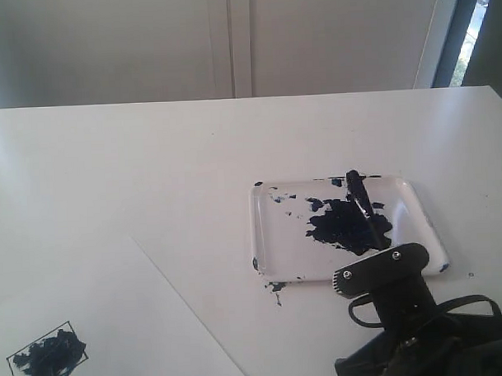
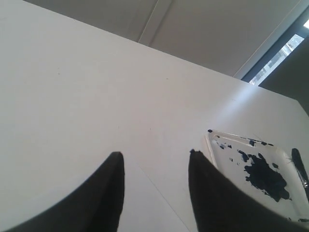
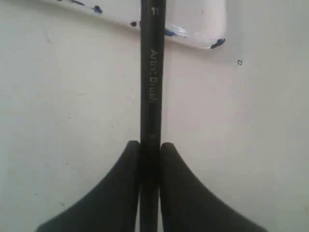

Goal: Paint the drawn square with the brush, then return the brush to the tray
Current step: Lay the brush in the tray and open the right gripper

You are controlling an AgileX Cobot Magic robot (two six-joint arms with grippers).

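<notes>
My right gripper [image 3: 150, 145] is shut on the brush [image 3: 152, 72], clamping its black handle between both fingers. In the exterior view the brush [image 1: 363, 205] slants over the tray [image 1: 265, 237], its dark end above the large paint blotch; the right gripper [image 1: 384, 253] sits at the tray's near edge. The drawn square [image 1: 47, 358], daubed with dark blue-black paint, lies on the paper sheet [image 1: 115, 325] at the lower left. My left gripper [image 2: 154, 152] hangs open over the table and holds nothing. The tray [image 2: 227, 154] and brush [image 2: 300, 166] lie off to its side.
The white table [image 1: 151, 158] stretches back to a pale wall. Paint specks mark the table beside the tray's near left corner [image 1: 276, 286]. A dark window strip [image 1: 468, 32] stands at the back right. The right arm's cables [image 1: 453, 313] fill the lower right corner.
</notes>
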